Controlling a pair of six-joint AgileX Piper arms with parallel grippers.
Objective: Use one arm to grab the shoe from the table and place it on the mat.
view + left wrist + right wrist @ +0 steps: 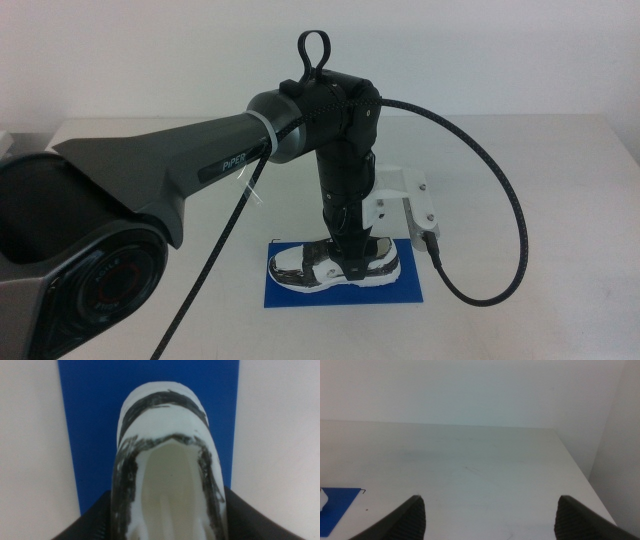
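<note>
Left arm (200, 165), black and jointed with a dark grey "PiPER" segment, comes in from 9 o'clock in the middle view and bends down at its wrist over the centre of the plain white matte table (560, 160). A black braided cable (505, 215) loops out from the wrist toward 3 o'clock and curls back to a white wrist box (410, 205).

Left gripper (352, 262) is down on the small white sneaker with black marbled patches (335, 266). The left wrist view shows its dark jaws on either side of the shoe (167, 467), pinching it across the opening. Can't tell from the pictures whether the sole is fully seated or just clear of the surface.

The shoe is over the flat bright-blue rectangular mat (290, 292), lying lengthwise along it, toe toward 9 o'clock and heel toward 3 o'clock in the middle view. Blue shows on all sides of the shoe there; the mat (85, 420) also frames it in the left wrist view, with white table beyond both edges.

Right gripper (490, 515) is not seen in the middle view. In its own wrist view, jaws are spread wide, nothing between them, bare table (485, 465) ahead and a corner of the blue mat (337, 502) at the edge.
</note>
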